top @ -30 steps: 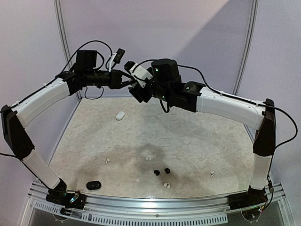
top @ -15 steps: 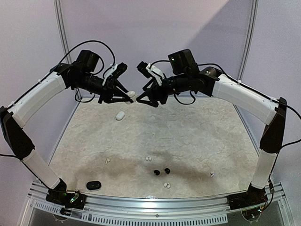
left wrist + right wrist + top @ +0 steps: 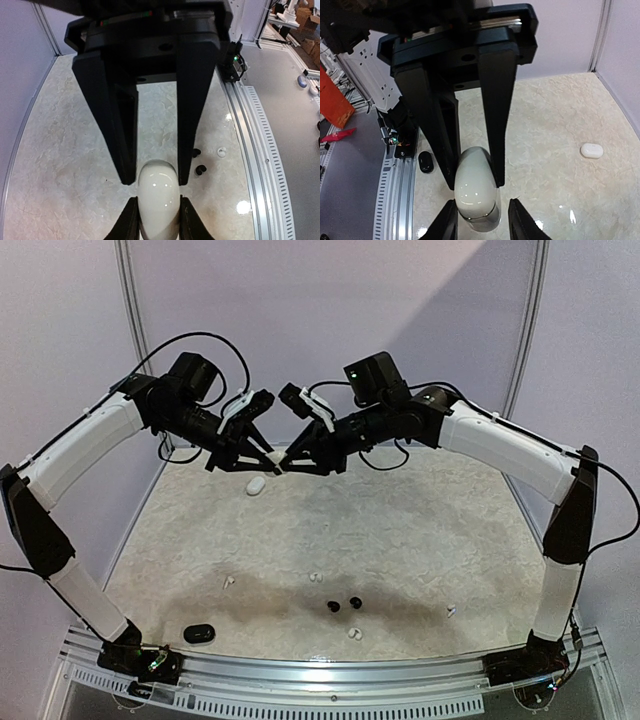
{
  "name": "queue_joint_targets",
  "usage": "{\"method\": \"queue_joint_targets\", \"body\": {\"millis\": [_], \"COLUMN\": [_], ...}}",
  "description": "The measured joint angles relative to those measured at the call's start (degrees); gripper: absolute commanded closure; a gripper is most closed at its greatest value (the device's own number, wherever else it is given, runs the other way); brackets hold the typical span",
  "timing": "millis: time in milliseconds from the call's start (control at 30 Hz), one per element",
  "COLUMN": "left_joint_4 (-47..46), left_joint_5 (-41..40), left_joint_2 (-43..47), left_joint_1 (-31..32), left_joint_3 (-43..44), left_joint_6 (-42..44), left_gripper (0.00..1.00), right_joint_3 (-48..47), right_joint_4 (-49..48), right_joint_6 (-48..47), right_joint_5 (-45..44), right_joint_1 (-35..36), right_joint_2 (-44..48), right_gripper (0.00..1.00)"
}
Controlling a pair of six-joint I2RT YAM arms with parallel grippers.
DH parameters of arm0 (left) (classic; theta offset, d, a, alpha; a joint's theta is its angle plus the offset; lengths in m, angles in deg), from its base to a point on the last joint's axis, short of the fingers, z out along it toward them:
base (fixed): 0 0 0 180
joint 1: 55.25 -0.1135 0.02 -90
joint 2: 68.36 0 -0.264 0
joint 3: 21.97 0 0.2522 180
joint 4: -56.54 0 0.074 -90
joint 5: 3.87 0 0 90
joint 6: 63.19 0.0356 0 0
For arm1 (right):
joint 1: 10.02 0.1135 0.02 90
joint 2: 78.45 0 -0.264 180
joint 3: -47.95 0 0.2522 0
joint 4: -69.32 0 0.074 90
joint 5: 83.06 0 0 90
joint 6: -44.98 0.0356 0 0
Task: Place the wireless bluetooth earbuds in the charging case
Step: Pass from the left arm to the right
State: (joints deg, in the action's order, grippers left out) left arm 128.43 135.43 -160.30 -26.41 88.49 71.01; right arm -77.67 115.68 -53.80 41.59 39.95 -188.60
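Wireless bluetooth earbuds (image 3: 355, 601), tiny white ones and two round glossy black ones, lie scattered on the pale marbled table (image 3: 450, 540) towards its near edge, none yet seated. A glossy white oval charging case (image 3: 157, 197), apparently closed, is held in mid-air over the far side. The left gripper (image 3: 156, 181) pinches one end; the right gripper (image 3: 472, 185) brackets the other, its hold unclear. Opening the case and loading the buds look still to do
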Motion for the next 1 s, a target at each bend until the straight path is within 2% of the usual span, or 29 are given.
{"method": "queue_joint_targets", "body": {"millis": [100,300,333,400,433,467,500,667,767,833,933,1000], "left_joint_4": [0.0,0.7,0.5,0.0,-0.6,-2.2,-4.7,-25.0,-43.7,-52.4,-63.3,-69.8], "left_joint_5": [-0.2,0.2,0.5,1.0,1.4,2.5,3.8,10.3,11.1,11.3,11.5,11.4], "left_joint_2": [0.0,0.0,0.0,0.0,0.0,0.1,0.3,4.9,9.2,11.2,11.8,11.5], "left_joint_1": [0.0,0.0,0.0,0.0,-0.2,-0.7,-1.1,-6.3,-8.8,-8.5,-7.3,-6.8], "left_joint_3": [0.0,0.0,0.0,0.0,-0.3,-0.9,-2.0,-16.8,-28.3,-32.1,-32.8,-32.6], "left_joint_6": [-0.3,-3.1,-3.8,-5.4,-6.7,-8.1,-9.9,-25.2,-34.2,-39.0,-46.6,-51.6], "left_gripper": [1.00,1.00,0.85,0.32,0.15,0.03,0.01,0.01,0.04,0.13,0.40,0.42], "right_joint_3": [-1.4,-2.6,-2.9,-3.2,-3.3,-3.4,-3.5,-1.9,3.6,8.0,12.0,13.7], "right_joint_4": [0.5,2.1,2.4,2.7,2.7,2.6,2.5,-1.2,-8.0,-14.2,-23.5,-29.7], "right_joint_6": [0.2,-1.0,-1.0,-1.0,-0.9,-0.5,-0.2,2.7,6.1,9.5,14.8,18.0], "right_joint_5": [1.4,2.4,2.4,2.4,2.4,2.2,2.0,1.3,0.1,-0.9,-2.0,-2.3], "right_joint_1": [0.0,0.0,0.0,-0.1,-0.1,-0.2,-0.4,-1.2,-1.7,-2.0,-2.1,-2.1], "right_joint_2": [-1.1,-1.7,-1.7,-1.7,-1.7,-1.7,-1.7,-1.1,1.8,4.4,7.0,7.8], "right_gripper": [0.78,1.00,1.00,1.00,1.00,1.00,1.00,1.00,1.00,1.00,1.00,1.00]}}
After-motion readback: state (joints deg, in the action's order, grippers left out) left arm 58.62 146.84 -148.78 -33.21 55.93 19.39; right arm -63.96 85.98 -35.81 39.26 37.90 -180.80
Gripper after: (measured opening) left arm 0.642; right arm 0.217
